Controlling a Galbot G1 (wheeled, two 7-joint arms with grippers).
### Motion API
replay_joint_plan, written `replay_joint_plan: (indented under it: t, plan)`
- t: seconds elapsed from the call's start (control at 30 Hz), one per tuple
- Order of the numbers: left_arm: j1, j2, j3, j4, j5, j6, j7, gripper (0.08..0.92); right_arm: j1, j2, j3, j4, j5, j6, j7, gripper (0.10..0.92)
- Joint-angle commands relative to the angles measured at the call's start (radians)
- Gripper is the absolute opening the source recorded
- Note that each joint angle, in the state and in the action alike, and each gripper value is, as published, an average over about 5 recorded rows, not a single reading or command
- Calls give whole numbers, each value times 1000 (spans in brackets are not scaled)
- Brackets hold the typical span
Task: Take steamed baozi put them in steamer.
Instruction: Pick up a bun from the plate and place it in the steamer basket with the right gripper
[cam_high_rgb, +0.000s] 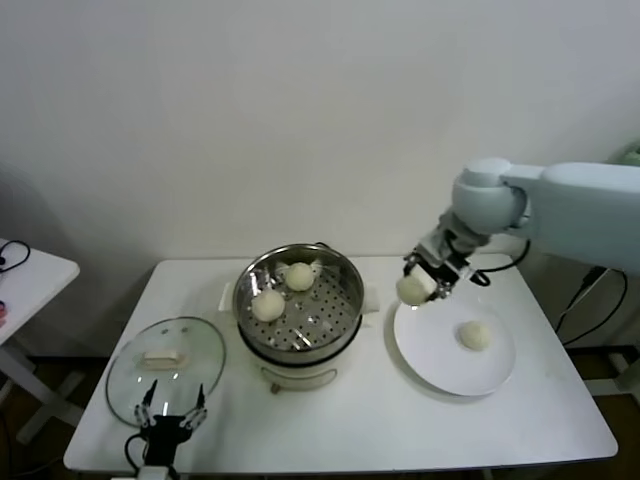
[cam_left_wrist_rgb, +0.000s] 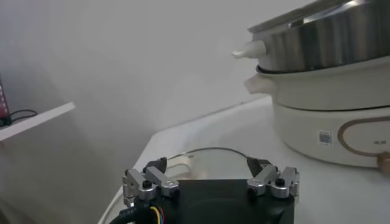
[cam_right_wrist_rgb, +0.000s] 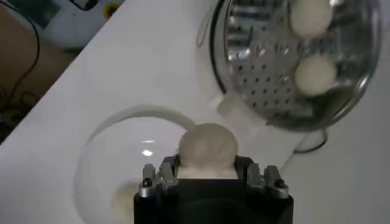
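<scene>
The steamer (cam_high_rgb: 345, 285) stands mid-table, a shiny steel pot with a perforated tray on a cream base. Two cream-white baozi lie on its tray (cam_high_rgb: 267, 306) (cam_high_rgb: 299, 276); the right wrist view shows them too (cam_right_wrist_rgb: 315, 75) (cam_right_wrist_rgb: 309, 15). My right gripper (cam_high_rgb: 415, 290) is shut on a third baozi (cam_high_rgb: 411, 289) (cam_right_wrist_rgb: 207, 148), lifted above the white plate's (cam_high_rgb: 435, 352) far-left rim, between plate and steamer. A fourth baozi (cam_high_rgb: 474, 335) rests on the plate. My left gripper (cam_high_rgb: 171, 412) (cam_left_wrist_rgb: 210, 176) hangs open and empty at the table's front left, over the glass lid (cam_high_rgb: 200, 350).
The round glass lid (cam_left_wrist_rgb: 210, 159) lies flat left of the steamer (cam_left_wrist_rgb: 329, 79), its handle (cam_high_rgb: 163, 357) pale. A side table (cam_high_rgb: 30, 270) stands off to the left. Cables hang beyond the table's right edge (cam_high_rgb: 590, 300).
</scene>
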Motion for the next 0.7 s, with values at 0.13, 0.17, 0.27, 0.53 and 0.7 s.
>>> replay_joint_plan:
  t: [0.13,0.17,0.27,0.53,0.7]
  plan:
    - [3,3,-2,-1,1,0,0,823,99,204,82,41,14,243,-24,609]
    - [3,3,-2,-1,1,0,1,823,94,231,76,29,10,261,-26,609]
    - [1,1,0,1,4,1,1,823,63,310,64,-12,-5,297,-19,605]
    - [-1,-1,-3,6,2,0,1,823,-94,484,66,-151,-76,326,26,585]
    - [-2,0,-11,11,-3,-2,0,823,-179,532,75,-228,-119,329,51,570]
